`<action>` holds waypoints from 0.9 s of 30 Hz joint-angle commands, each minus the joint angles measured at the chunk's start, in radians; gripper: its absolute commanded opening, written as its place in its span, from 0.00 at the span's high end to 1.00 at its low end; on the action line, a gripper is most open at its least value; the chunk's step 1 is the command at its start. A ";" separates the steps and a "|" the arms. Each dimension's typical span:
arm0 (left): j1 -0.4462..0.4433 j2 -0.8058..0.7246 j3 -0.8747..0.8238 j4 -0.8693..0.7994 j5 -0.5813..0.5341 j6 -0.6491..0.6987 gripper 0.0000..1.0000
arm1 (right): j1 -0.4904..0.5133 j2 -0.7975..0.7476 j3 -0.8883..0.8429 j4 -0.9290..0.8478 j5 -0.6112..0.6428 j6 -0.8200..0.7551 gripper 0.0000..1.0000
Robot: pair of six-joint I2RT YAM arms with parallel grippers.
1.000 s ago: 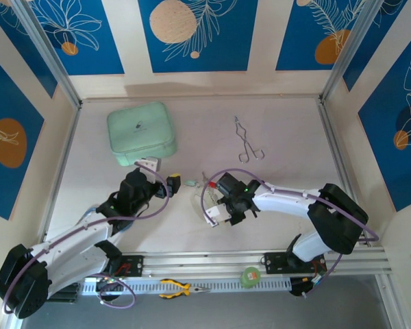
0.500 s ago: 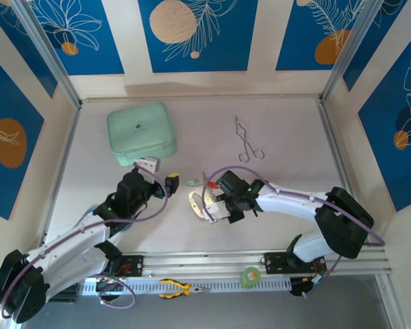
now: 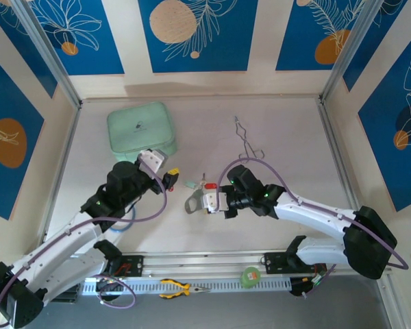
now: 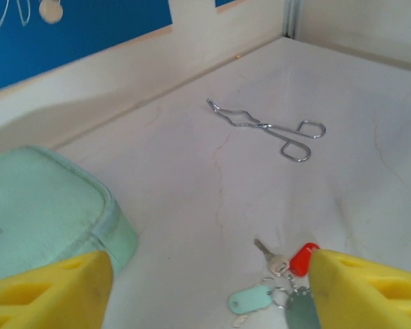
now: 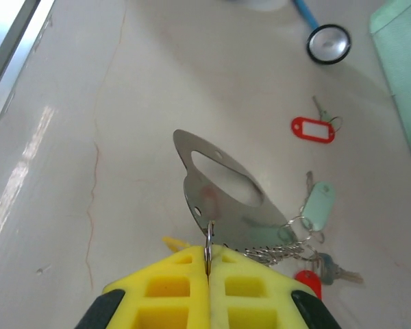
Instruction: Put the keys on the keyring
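Pinching keyring [image 5: 226,221] between right jaws

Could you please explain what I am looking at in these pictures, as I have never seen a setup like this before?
These are two robot arms bolted at the near edge of a table. The overhead picture looks down from above and behind them. The other two come from a camera on each wrist, so the yellow blocks there are that arm's own fingers. The right gripper is pinched shut on the keyring, a flat grey metal loop. The left gripper is open and holds nothing. On the table lie small keys with red and pale green tags, thin silver tongs and a mint-green case. Yellow-handled pliers lie on the rail by the arm bases.
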 commanded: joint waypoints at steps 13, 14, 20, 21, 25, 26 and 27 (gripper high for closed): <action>0.009 0.107 -0.055 0.012 0.489 0.426 0.63 | -0.048 -0.033 -0.050 0.258 -0.246 0.134 1.00; 0.009 0.109 -0.070 0.032 0.505 0.422 0.63 | -0.048 -0.035 -0.049 0.258 -0.250 0.136 1.00; 0.006 0.154 -0.120 0.104 0.642 0.404 0.68 | -0.050 -0.036 -0.049 0.254 -0.269 0.161 1.00; 0.006 0.157 -0.130 0.116 0.659 0.411 0.69 | -0.050 -0.036 -0.048 0.260 -0.271 0.169 1.00; 0.005 0.152 -0.177 0.199 0.702 0.412 0.68 | -0.049 -0.034 -0.044 0.277 -0.271 0.197 1.00; 0.003 0.149 -0.184 0.207 0.713 0.417 0.67 | -0.050 -0.034 -0.042 0.279 -0.268 0.201 1.00; 0.002 0.149 -0.189 0.207 0.721 0.427 0.66 | -0.050 -0.033 -0.041 0.283 -0.264 0.206 1.00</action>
